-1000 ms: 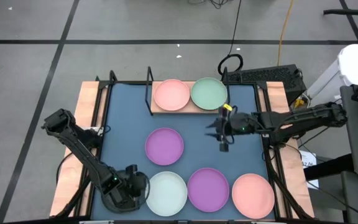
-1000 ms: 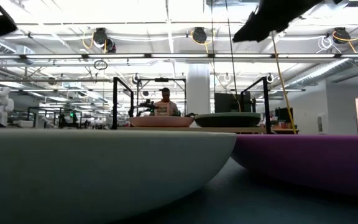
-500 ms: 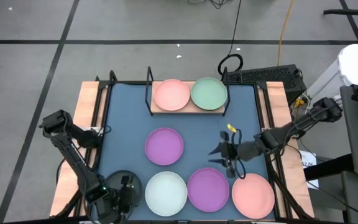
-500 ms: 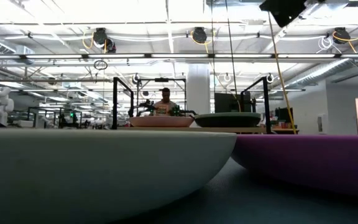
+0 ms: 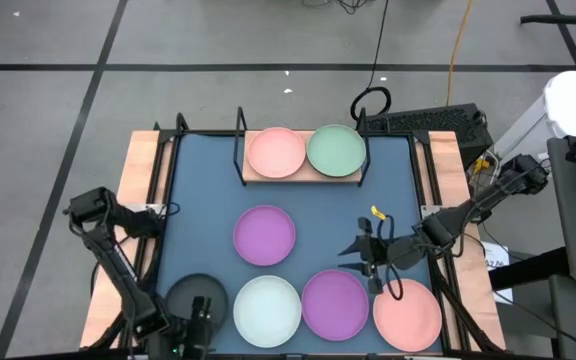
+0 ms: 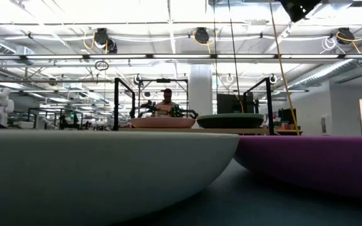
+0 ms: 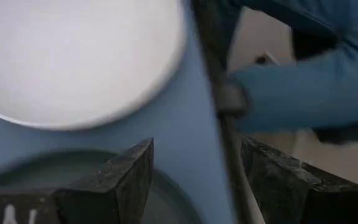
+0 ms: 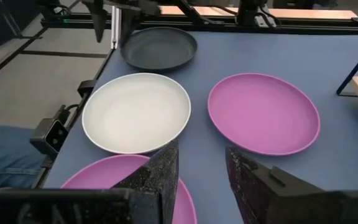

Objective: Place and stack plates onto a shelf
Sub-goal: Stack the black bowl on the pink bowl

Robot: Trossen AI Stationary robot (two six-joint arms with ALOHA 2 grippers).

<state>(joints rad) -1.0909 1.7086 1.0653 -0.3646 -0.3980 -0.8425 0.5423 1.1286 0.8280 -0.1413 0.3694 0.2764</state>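
A pink plate (image 5: 276, 152) and a pale green plate (image 5: 336, 150) lie side by side on the shelf (image 5: 303, 177) at the far edge. On the blue table lie a purple plate (image 5: 265, 235), a black plate (image 5: 196, 296), a white plate (image 5: 267, 310), a second purple plate (image 5: 335, 303) and a second pink plate (image 5: 407, 313). My left gripper (image 7: 194, 168) stands open at the black plate's near rim (image 7: 48, 174). My right gripper (image 8: 201, 155) hangs open with nothing between its fingers, over the gap between the near purple and pink plates (image 5: 372, 268).
Black wire uprights (image 5: 240, 140) stand at the shelf's ends. The near row of plates lies rim to rim along the table's near edge. Blue-clad parts of a person (image 7: 303, 74) show just past the near left edge. Free table lies left of the middle purple plate.
My left gripper has drawn back toward the table's near edge, to the near rim of the black plate, which now lies flat and partly covered at the near left. My right gripper has gone from beside the shelf toward the near edge, to above the near purple and pink plates.
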